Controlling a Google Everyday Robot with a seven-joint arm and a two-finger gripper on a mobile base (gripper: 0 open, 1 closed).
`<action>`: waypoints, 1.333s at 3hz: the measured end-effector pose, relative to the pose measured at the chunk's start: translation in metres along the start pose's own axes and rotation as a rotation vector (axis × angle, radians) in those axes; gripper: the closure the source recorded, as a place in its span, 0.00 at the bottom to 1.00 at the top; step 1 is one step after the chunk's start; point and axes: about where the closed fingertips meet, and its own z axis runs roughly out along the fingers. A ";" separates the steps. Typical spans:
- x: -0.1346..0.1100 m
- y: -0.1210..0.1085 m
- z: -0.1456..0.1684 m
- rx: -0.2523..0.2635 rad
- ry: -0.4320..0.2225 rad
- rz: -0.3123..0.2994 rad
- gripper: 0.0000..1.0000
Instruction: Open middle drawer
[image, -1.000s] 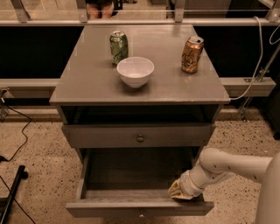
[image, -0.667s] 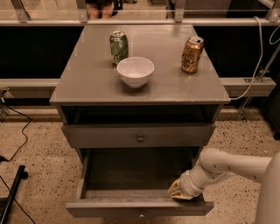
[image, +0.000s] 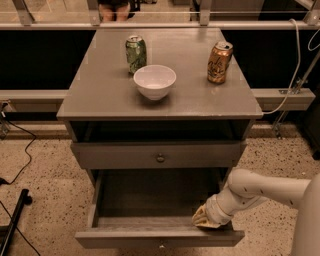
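Note:
The middle drawer (image: 150, 200) stands pulled far out of the grey cabinet, its shallow box body open to view and dark inside. Its flat front (image: 125, 238) faces me at the bottom of the camera view, with the small knob (image: 161, 246) just above the frame's lower edge. My gripper (image: 204, 219) comes in from the right on a white arm (image: 260, 190). It rests at the drawer's front right corner, just behind the front panel.
Above the open drawer is another grey drawer front with a round knob (image: 160, 158). On the cabinet top (image: 100, 95) stand a white bowl (image: 154, 81), a green can (image: 136, 54) and an orange can (image: 219, 62). Cables lie on the speckled floor (image: 40, 170) at the left.

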 end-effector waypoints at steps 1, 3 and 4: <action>0.000 0.000 0.000 0.000 0.000 0.000 0.56; 0.000 0.000 0.000 0.000 0.000 0.000 0.35; 0.000 -0.001 0.000 0.000 0.000 0.000 0.58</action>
